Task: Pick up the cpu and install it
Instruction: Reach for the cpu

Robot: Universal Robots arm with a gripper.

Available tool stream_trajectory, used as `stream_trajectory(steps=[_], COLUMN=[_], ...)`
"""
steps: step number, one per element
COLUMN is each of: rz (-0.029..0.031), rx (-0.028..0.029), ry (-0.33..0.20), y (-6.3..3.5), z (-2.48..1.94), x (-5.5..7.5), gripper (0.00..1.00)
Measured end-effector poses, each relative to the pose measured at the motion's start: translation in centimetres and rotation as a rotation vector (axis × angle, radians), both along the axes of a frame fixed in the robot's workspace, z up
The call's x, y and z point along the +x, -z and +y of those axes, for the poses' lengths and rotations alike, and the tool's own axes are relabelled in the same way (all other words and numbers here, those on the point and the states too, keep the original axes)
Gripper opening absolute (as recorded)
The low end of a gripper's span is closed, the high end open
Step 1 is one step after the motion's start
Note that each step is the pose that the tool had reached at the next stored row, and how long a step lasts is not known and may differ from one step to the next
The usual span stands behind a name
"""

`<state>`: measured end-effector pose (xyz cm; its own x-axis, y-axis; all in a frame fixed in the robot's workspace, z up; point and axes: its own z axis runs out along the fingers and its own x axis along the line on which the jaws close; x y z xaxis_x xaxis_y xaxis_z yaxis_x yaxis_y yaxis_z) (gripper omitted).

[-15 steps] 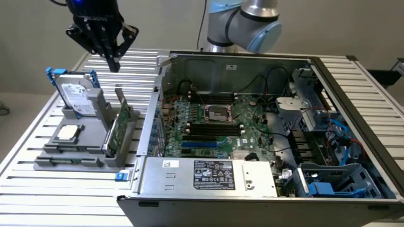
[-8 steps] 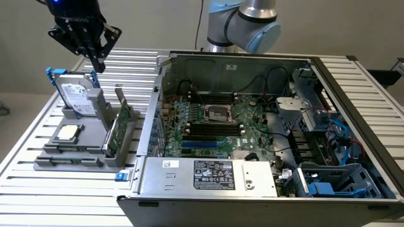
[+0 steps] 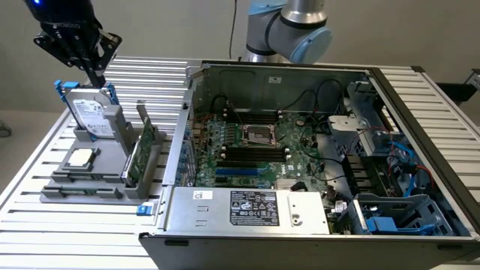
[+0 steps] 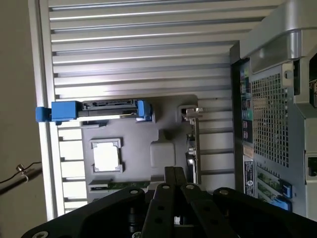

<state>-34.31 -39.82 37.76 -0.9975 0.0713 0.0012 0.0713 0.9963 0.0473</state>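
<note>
Your gripper (image 3: 100, 82) hung just over the upright hard drive (image 3: 91, 115), fingers pinched together and empty, the cpu (image 3: 81, 158) lying flat below on the drive's camera side.

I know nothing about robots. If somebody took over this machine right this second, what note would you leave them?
Gripper: shut, holding nothing, hovering just above the hard drive on the exterior view's left.
The cpu: lying flat in the gray holder, beside the open computer case, untouched.
The motherboard socket: looks empty.
Done: nothing that shows.
Left: both the pickup and the install.
</note>
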Motion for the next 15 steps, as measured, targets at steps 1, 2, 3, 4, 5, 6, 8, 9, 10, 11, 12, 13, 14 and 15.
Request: stream_trajectory(steps=[1,2,3,4,5,6,8,9,10,11,12,13,14,15], rz=[0.0004,0.0007,0.0009,0.0013,0.0019,0.0025,0.0046,0.0058,0.0071,0.0084,0.0100,0.0117,0.0134,0.0150], rx=[-0.0001,-0.0001,0.0000,0.0000,-0.0001,0.0000,-0.0001,-0.0001,-0.0001,0.0000,0.0000,0.0000,0.0000,0.0000], ry=[0.000,0.000,0.000,0.000,0.000,0.000,0.000,0.000,0.000,0.000,0.000,0.000,0.000,0.000], y=[0.05,0.10,0.17,0.23,0.29,0.36,0.51,0.57,0.64,0.70,0.76,0.82,0.88,0.95], z=[0.01,0.01,0.02,0.03,0.04,0.06,0.08,0.09,0.10,0.11,0.12,0.14,0.15,0.16], x=[-0.4,-0.9,-1.3,-1.8,-2.3,-2.7,-3.6,-4.1,-4.5,-5.0,-5.4,-5.9,-6.4,-6.8], gripper=[0.11,0.11,0.11,0.11,0.11,0.11,0.11,0.11,0.11,0.11,0.11,0.11,0.11,0.11])
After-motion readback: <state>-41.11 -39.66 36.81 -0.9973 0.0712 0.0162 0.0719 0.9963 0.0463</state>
